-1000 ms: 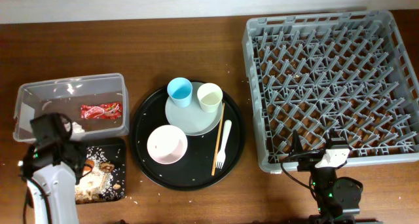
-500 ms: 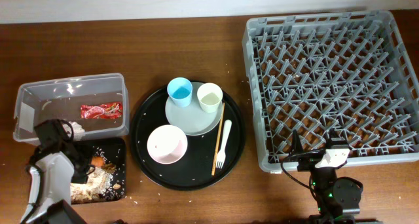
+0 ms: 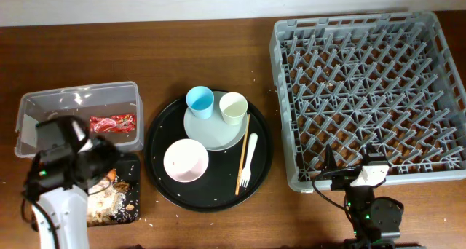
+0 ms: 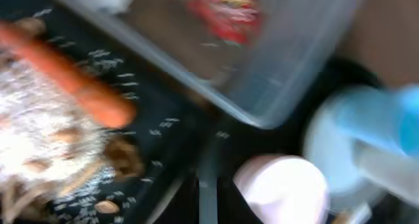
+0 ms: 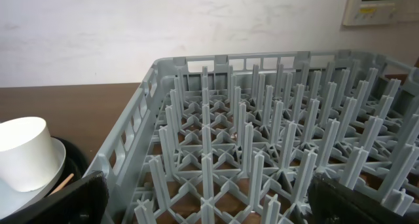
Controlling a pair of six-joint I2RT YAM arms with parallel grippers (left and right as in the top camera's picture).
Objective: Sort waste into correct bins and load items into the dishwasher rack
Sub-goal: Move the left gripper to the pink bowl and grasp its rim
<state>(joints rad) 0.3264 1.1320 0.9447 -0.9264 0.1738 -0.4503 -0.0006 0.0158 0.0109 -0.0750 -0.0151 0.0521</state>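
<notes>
Where left end effector [image 3: 103, 170] overhangs black tray [image 3: 136, 178] edge, grip unclear, right end effector [image 5: 208, 199] spread beside rack [image 5: 124, 135].

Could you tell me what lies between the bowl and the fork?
Only the chopsticks lie there, on the black tray, as the overhead view shows.

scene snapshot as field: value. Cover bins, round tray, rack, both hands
clear tub: red wrapper inside
black tray: rice scraps, carrot
round tray: blue cup, cream cup on plate; bowl, fork, chopsticks
rack: no dishes
left hand: above black tray, grip unclear (blur)
right hand: open, by rack's front wall
</notes>
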